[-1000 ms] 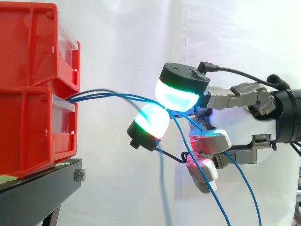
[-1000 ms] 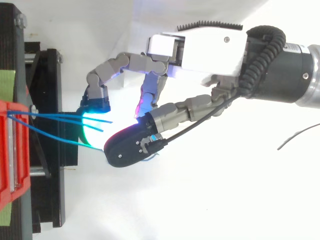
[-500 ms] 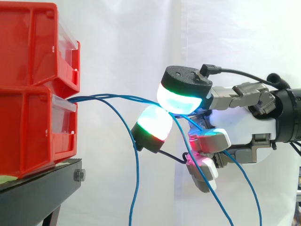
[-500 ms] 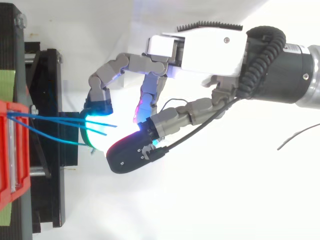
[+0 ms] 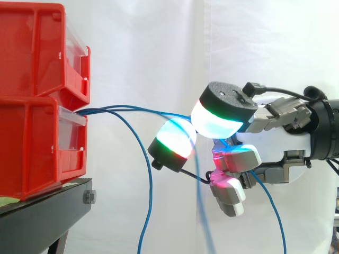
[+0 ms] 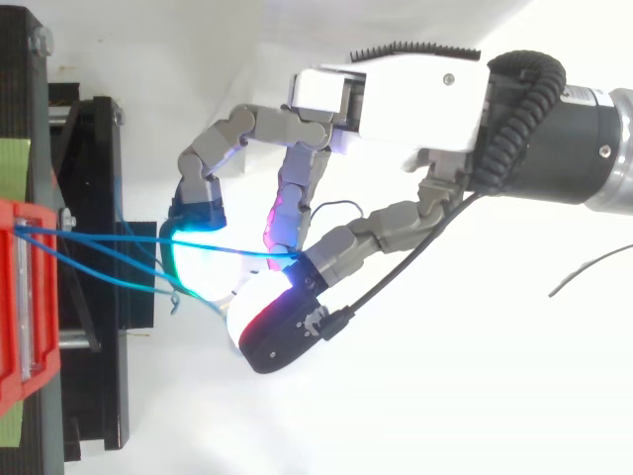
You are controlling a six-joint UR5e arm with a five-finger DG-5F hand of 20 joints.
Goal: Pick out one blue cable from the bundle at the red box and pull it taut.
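My thin blue cable (image 5: 143,110) could slip from my glowing pads (image 5: 214,119) if I tug too fast. A loose blue cable (image 5: 150,180) hanging nearby could snag and come too. My hand (image 5: 265,140) is curled, pinching one of the cables that run from the red plastic box (image 5: 37,143).

A white curtain (image 5: 148,47) hangs behind, and a black stand (image 5: 53,205) occupies the left edge.

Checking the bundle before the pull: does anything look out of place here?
One slack blue cable droops in a long loop below the red bins, apart from the blue cable that the hand appears to pinch between its pads. Nothing looks damaged.
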